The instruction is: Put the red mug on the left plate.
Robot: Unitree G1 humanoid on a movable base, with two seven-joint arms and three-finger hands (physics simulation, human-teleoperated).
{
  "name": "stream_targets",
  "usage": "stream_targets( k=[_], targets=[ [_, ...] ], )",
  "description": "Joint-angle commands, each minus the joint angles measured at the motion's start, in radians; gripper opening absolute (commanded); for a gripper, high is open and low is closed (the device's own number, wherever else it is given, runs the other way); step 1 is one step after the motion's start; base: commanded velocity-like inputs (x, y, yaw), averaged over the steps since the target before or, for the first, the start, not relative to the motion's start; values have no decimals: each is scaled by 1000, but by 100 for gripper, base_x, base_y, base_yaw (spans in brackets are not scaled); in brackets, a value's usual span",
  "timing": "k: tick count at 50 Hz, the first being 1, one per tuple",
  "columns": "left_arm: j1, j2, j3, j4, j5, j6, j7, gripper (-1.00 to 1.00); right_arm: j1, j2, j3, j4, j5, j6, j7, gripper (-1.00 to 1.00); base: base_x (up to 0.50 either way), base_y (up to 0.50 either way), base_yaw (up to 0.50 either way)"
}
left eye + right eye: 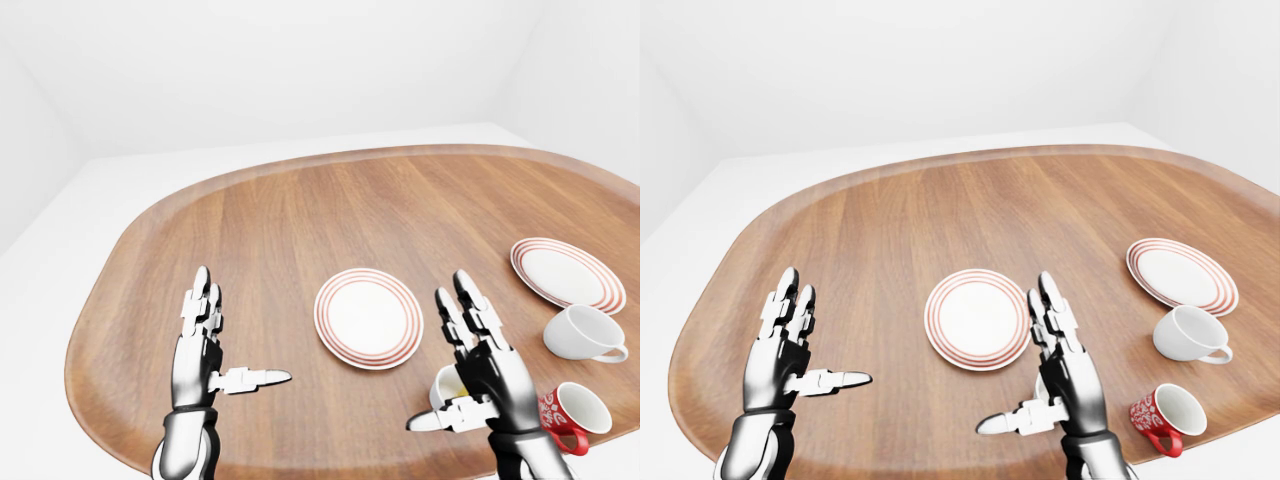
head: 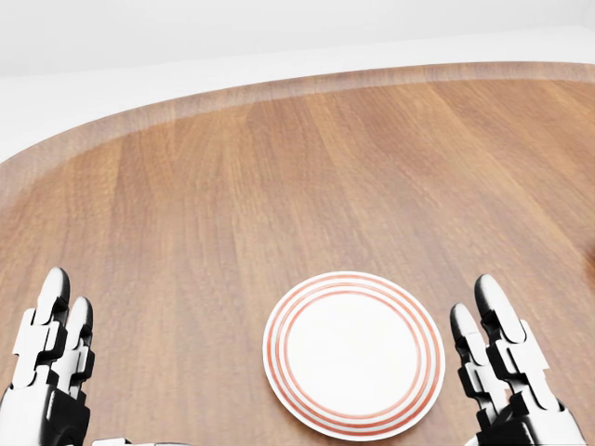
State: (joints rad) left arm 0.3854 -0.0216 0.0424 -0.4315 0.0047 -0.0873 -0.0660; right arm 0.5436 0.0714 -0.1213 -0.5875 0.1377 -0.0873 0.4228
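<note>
- Nearest, at the table's near-right edge: red mug (image 1: pixel 1162 416), lying on its side, white inside, mouth turned up and to the right, handle toward the near edge.
- Just left of it: right hand (image 1: pixel 1055 375), fingers straight and spread, thumb out to the left, holding nothing, not touching the red mug.
- Partly hidden behind that hand: a third cup (image 1: pixel 447 385), white outside, yellowish inside, only rim and part of wall showing; upright or tilted, cannot tell.
- Near-left: left hand (image 1: pixel 785 350), also wide open, fingers pointing up and away, thumb out to the right, empty, over bare wood well apart from any dish.
- A bit farther on the right: white mug (image 1: pixel 1187 334), on its side, mouth facing up-left, handle toward the right, between red mug and right plate, touching neither.
- Mid-table, between the two hands: left plate (image 2: pixel 353 353), white with red rings at the rim, flat, nothing on it.
- Farther right: right plate (image 1: pixel 1181 276), same ring pattern, flat, bare, near the table's right edge.
- Under all: oval wooden table (image 1: pixel 330 215), grain running near to far, with a lighter rim.
- Beyond: plain white floor and walls (image 1: pixel 280 70).
</note>
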Motion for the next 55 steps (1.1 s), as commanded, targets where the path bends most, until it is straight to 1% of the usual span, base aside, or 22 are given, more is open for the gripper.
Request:
stream_targets(
  k=[1, 2, 3, 4, 5, 8, 9, 10, 11, 13, 15, 16, 17, 18, 21, 23, 30, 33, 39, 43, 46, 55],
  targets=[
    [1, -1, 0, -1, 2, 0, -2, 100, -61, -5, -5, 21, -114, 0, -96, 100, 0, 0, 0],
    [-3, 0, 1, 2, 0, 0, -1, 100, -115, -9, -20, 38, -210, 8, -166, 100, 0, 0, 0],
    [-3, 0, 1, 2, 0, 0, -1, 100, -118, -11, -20, 38, -215, 12, -172, 100, 0, 0, 0],
    [-4, 0, 1, 2, 1, 0, -2, 100, -196, -23, -39, 50, -290, 120, -231, 100, 0, 0, 0],
    [-3, -1, 3, 2, 1, 0, 1, 100, -260, -40, -40, 64, -434, 175, -312, 100, 0, 0, 0],
    [6, -3, 10, -6, -11, 0, -4, 100, -359, -81, -22, 57, -724, 175, -441, 100, 0, 0, 0],
    [8, -4, 9, -10, -10, 0, -5, 100, -378, -96, -13, 40, -789, 175, -439, 100, 0, 0, 0],
    [5, -4, 5, -10, -3, 0, -3, 100, -394, -133, 0, 25, -848, 175, -404, 100, 0, 0, 0],
    [-1, -4, 0, -8, 6, 0, -1, 100, -418, -177, 6, 13, -909, 175, -329, 100, 0, 0, 0],
    [-7, -1, -2, -3, 7, 0, 2, 100, -445, -209, -7, 20, -1011, 175, -234, 100, 0, 0, 0],
    [-9, -1, -2, -3, 5, 0, 3, 100, -493, -215, -43, 45, -1145, 175, -188, 100, 0, 0, 0],
    [-8, -1, -7, -5, 11, 0, 5, 100, -529, -242, -67, 88, -1306, 175, -181, 100, 0, 0, 0],
    [-8, 0, -8, -5, 11, 0, 7, 100, -533, -235, -76, 91, -1321, 175, -176, 100, 0, 0, 0],
    [-9, 0, -13, -6, 17, 0, 9, 100, -534, -262, -92, 116, -1382, 175, -159, 100, 0, 0, 0],
    [-15, 4, -16, -3, 17, 0, 12, 100, -533, -285, -138, 143, -1394, 175, -79, 100, 0, 0, 0],
    [-16, 5, -17, -4, 16, 0, 14, 100, -525, -307, -175, 182, -1372, 175, 15, 100, 0, 0, 0],
    [-19, 7, -24, -8, 22, 0, 20, 100, -521, -355, -285, 256, -1340, 175, 187, 100, 0, 0, 0],
    [-11, 8, -21, -13, 15, 0, 18, 100, -523, -397, -336, 388, -1386, 175, 183, 100, 0, 0, 0],
    [-17, 6, -25, -14, 22, 0, 22, 100, -491, -431, -386, 489, -1331, 175, 193, 100, 0, 0, 0],
    [-16, 9, -26, -18, 22, 0, 23, 100, -473, -456, -435, 570, -1245, 175, 166, 100, 0, 0, 0],
    [-17, 8, -22, -17, 18, 0, 21, 100, -471, -501, -487, 669, -1144, 175, 143, 100, 0, 0, 0],
    [-31, 10, -31, -11, 27, 0, 26, 100, -460, -620, -529, 940, -960, 175, 44, 100, 0, 0, 0]
  ],
)
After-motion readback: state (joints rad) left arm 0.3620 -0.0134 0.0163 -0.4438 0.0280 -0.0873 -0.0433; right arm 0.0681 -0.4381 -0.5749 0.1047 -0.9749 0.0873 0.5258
